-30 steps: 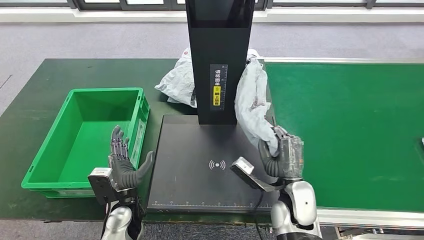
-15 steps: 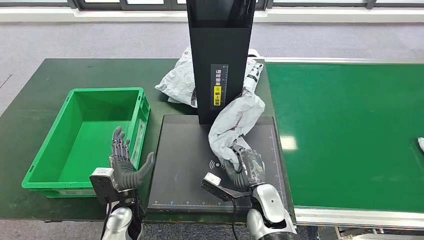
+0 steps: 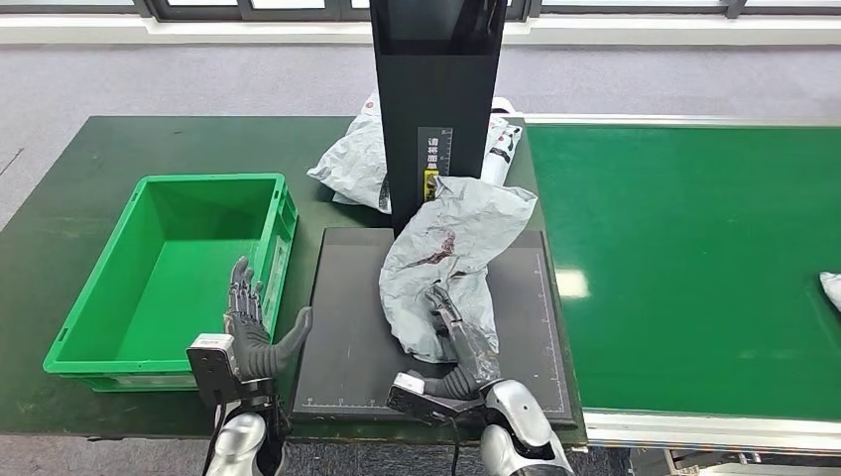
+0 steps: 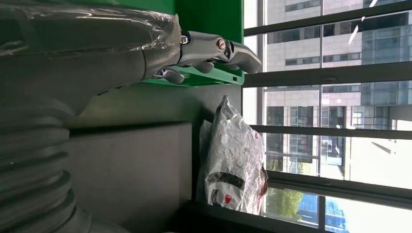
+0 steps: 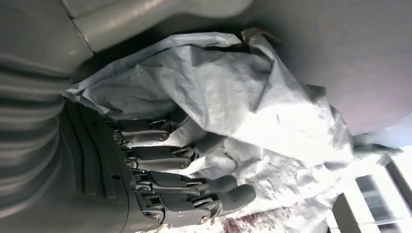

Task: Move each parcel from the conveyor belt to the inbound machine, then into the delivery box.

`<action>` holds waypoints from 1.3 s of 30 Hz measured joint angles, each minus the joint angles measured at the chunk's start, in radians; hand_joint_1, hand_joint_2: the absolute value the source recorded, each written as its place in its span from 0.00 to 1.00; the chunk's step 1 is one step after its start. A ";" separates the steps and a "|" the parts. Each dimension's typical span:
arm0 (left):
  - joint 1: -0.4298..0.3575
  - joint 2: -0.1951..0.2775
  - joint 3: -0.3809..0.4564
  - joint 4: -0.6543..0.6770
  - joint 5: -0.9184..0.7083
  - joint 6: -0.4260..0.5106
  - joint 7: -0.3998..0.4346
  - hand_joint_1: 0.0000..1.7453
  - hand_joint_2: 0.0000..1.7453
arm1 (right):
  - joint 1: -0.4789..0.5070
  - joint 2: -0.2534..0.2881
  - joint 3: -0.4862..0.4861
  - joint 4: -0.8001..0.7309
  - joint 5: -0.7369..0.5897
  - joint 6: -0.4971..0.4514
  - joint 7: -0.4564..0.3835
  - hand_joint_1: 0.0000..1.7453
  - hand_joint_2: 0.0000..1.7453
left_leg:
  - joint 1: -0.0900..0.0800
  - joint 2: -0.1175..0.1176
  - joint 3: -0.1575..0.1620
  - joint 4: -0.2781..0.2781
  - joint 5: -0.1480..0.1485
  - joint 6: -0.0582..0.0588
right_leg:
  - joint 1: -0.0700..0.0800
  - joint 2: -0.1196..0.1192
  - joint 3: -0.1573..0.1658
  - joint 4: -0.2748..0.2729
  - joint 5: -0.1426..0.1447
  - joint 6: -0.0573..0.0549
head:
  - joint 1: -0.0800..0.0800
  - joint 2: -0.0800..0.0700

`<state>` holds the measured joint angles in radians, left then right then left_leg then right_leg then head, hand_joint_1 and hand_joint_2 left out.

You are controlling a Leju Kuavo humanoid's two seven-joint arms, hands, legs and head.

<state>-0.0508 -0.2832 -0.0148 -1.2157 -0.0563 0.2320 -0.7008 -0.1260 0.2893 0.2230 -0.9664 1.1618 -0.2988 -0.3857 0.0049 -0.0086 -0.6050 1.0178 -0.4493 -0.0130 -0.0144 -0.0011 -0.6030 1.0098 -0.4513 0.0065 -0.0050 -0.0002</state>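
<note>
Head view: right robot hand (image 3: 458,342) rests on the grey parcel (image 3: 451,260) on the scanner plate (image 3: 342,327); left robot hand (image 3: 253,332) upright, fingers spread.

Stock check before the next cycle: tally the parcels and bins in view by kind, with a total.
Grey parcels: 3 (on the scanner plate, behind the black column, at the belt's right edge)
Green bins: 1
Total: 4

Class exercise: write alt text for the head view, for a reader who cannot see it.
The right hand rests on a crumpled grey parcel lying on the black inbound machine. The left hand is open beside an empty green delivery box, and a second parcel lies behind the machine's column.
</note>
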 joint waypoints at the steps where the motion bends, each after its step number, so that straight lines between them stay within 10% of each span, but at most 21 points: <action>1: 0.000 0.000 0.000 0.000 -0.004 0.008 0.000 0.00 1.00 | 0.002 0.000 0.001 -0.013 -0.039 -0.015 -0.047 0.00 1.00 | 0.000 0.000 0.000 0.000 0.000 0.000 | 0.000 0.000 0.000 0.000 0.000 0.000 | 0.000 0.000; 14: 0.002 0.003 -0.048 -0.101 -0.129 0.253 -0.001 0.00 1.00 | 0.046 -0.001 0.009 -0.367 -0.112 -0.392 -0.292 0.00 1.00 | 0.000 0.000 0.000 0.000 0.000 0.000 | 0.000 0.000 0.000 0.000 0.000 0.000 | 0.000 0.000; 34: -0.137 0.004 -0.279 -0.012 -0.455 0.421 0.058 0.00 1.00 | 0.100 -0.006 -0.016 -0.845 -0.232 -0.402 -0.315 0.00 1.00 | -0.002 0.006 0.003 0.001 -0.001 0.002 | -0.002 0.005 -0.001 0.000 0.002 0.001 | 0.000 0.000; 39: -0.305 -0.035 -0.289 0.224 -0.568 0.420 0.209 0.00 1.00 | 0.101 -0.007 -0.016 -0.861 -0.250 -0.402 -0.315 0.00 1.00 | -0.002 0.002 0.002 0.002 0.000 0.003 | -0.002 0.001 0.002 0.000 0.002 0.002 | 0.000 0.000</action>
<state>-0.3556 -0.3179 -0.3041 -0.9912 -0.6246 0.6520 -0.4920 -0.0254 0.2827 0.2071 -1.8275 0.9116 -0.7004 -0.7011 0.0028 -0.0062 -0.6026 1.0194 -0.4493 -0.0102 -0.0167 0.0001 -0.6010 1.0095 -0.4490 0.0090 -0.0046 -0.0001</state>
